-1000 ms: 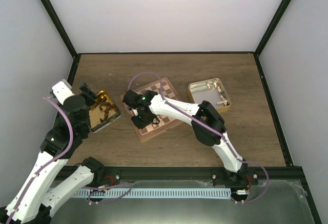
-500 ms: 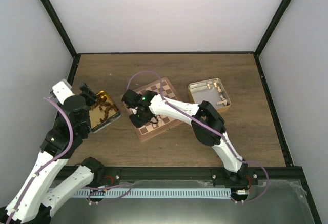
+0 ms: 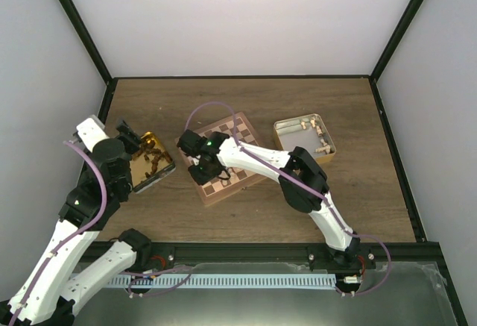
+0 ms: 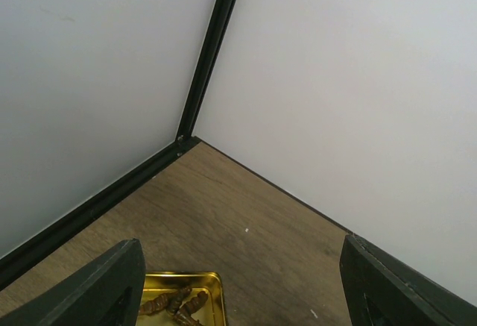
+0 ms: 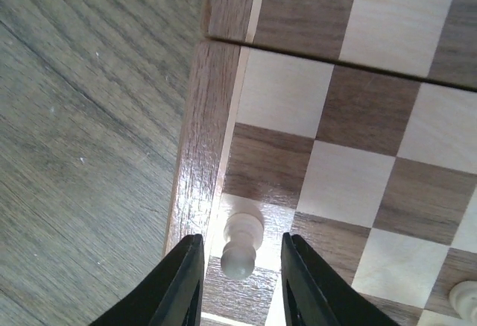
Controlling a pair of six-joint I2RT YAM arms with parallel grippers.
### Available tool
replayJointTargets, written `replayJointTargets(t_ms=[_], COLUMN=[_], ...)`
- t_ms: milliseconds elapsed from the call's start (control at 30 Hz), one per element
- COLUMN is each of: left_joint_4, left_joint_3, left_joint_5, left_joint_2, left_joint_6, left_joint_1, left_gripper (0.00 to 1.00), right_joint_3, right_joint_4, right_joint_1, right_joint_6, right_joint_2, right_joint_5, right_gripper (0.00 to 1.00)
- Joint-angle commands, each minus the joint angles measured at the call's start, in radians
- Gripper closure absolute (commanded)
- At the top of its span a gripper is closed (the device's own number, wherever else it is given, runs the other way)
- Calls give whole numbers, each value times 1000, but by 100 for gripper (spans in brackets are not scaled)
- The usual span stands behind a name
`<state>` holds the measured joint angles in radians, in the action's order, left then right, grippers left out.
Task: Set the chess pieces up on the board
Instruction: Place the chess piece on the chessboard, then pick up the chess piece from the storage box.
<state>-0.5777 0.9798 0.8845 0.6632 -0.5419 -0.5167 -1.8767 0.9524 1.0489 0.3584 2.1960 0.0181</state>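
Observation:
The chessboard (image 3: 237, 138) lies tilted in the table's middle; its rim (image 5: 195, 147) and checks fill the right wrist view. My right gripper (image 3: 203, 168) (image 5: 240, 266) hovers over the board's near left edge, jaws open on either side of a cream pawn (image 5: 241, 242) that stands on a light edge square, touching neither finger. Another cream piece (image 5: 464, 296) shows at the lower right. My left gripper (image 3: 128, 135) (image 4: 238, 289) is open and empty above a gold tin (image 3: 151, 163) (image 4: 182, 300) holding dark brown pieces (image 4: 173, 303).
A second tin (image 3: 305, 138) with several cream pieces sits right of the board. Black frame posts and white walls close in the table; a corner post (image 4: 205, 57) shows in the left wrist view.
The right gripper has shifted very slightly over the board's left edge. The left arm has not moved.

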Motion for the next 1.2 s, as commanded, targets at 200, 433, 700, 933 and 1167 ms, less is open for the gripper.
replayJointTargets(t_ms=[200, 433, 700, 933, 1167], left_joint_4=[45, 150, 215, 218, 207], left_joint_3=[2, -39, -63, -61, -62], left_joint_5=[-67, -281, -464, -503, -506], left_joint_2=[-8, 20, 99, 150, 161], left_joint_6=[39, 124, 108, 95, 82], left_joint_1=[3, 3, 3, 3, 3], left_gripper=[26, 22, 20, 20, 19], right_joint_3=[151, 496, 774, 806, 715], right_joint_4=[-219, -339, -511, -700, -748], right_joint_1=[-96, -390, -692, -789, -832], right_joint_6=[140, 245, 147, 67, 20], right_joint_2=[-288, -557, -637, -481, -322], right_joint_5=[-114, -224, -227, -163, -210], right_gripper=[61, 57, 55, 57, 60])
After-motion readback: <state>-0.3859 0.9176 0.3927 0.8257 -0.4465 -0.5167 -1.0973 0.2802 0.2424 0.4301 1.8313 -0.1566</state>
